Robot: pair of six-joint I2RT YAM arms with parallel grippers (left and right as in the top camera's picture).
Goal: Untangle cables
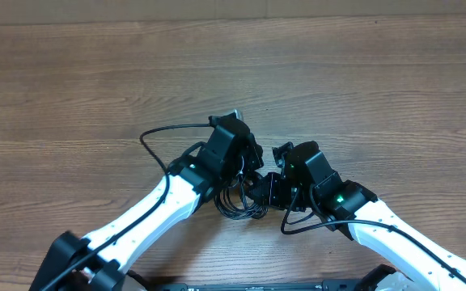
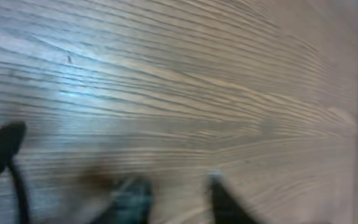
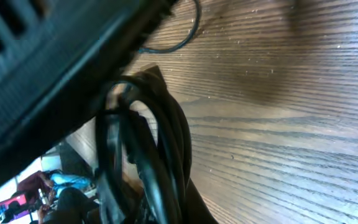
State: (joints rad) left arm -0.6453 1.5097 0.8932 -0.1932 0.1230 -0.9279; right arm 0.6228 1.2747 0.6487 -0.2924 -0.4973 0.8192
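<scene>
The cables lie as a small black coil between the two arms, near the table's front. My right gripper reaches into the coil from the right. In the right wrist view several black strands of the cables run straight down into my right gripper, which is shut on them. My left gripper hovers just above the coil's far side. In the blurred left wrist view its fingertips stand apart, with bare wood between them. A black cord end shows at that view's left edge.
Wooden table all around. The left arm's own wire loops out to the left, and the right arm's wire curls by its wrist. The left arm's black housing fills the upper left of the right wrist view.
</scene>
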